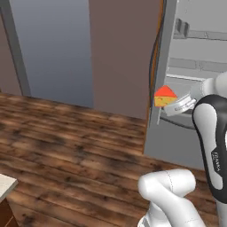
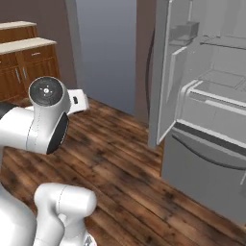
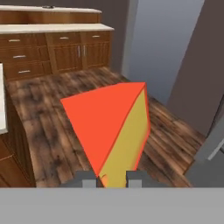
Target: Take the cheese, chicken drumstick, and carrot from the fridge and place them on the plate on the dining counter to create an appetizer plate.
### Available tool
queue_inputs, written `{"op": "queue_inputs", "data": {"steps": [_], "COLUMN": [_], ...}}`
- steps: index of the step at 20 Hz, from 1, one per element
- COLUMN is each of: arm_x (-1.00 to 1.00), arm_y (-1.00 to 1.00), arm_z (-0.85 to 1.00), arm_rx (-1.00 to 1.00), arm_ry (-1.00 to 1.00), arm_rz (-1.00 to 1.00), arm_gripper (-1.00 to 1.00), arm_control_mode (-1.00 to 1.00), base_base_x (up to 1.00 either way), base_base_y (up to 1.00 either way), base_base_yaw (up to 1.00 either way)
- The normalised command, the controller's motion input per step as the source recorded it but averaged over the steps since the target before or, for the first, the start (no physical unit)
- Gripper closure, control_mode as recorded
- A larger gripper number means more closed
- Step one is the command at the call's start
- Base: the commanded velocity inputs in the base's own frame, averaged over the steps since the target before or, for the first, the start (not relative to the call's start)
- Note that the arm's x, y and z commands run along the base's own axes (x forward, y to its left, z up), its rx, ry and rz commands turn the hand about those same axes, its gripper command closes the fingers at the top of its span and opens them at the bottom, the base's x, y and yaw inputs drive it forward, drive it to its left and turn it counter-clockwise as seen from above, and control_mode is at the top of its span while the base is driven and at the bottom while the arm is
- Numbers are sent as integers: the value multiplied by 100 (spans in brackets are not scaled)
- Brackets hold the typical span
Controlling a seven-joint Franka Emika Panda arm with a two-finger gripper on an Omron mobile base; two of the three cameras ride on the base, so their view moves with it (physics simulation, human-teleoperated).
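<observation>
Fridge (image 2: 202,120) wide open, grey shelves showing. Cheese (image 3: 114,131) out of fridge, held in air over wood floor, just beside door edge. Gripper (image 3: 111,178) pinching narrow end of wedge. Looks light, stiff, smooth-sided, so probably slippery; flat sides seem best hold.

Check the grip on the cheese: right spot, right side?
Reasonable, I'd say. The gripper is shut on the cheese at its narrow tip, one finger on each of the yellow cut sides. Those flat faces suit the pads; gripping nearer the thick end might sit steadier.
</observation>
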Motion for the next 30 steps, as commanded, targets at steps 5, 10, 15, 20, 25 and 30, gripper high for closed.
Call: {"op": "queue_inputs", "data": {"steps": [5,10,15,20,25,30], "arm_x": [0,0,0,0,0,0], "arm_y": [0,0,0,0,0,0], "arm_z": [0,0,0,0,0,0], "arm_rx": [0,0,0,0,0,0], "arm_ry": [0,0,0,0,0,0], "arm_rz": [0,0,0,0,0,0], "arm_gripper": [100,100,100,100,100,100], "arm_control_mode": [100,100,100,100,100,100], "base_base_x": [13,32,59,80,91,93], "base_base_y": [31,42,47,28,0,-13], "base_base_yaw": [32,30,26,22,20,17]}}
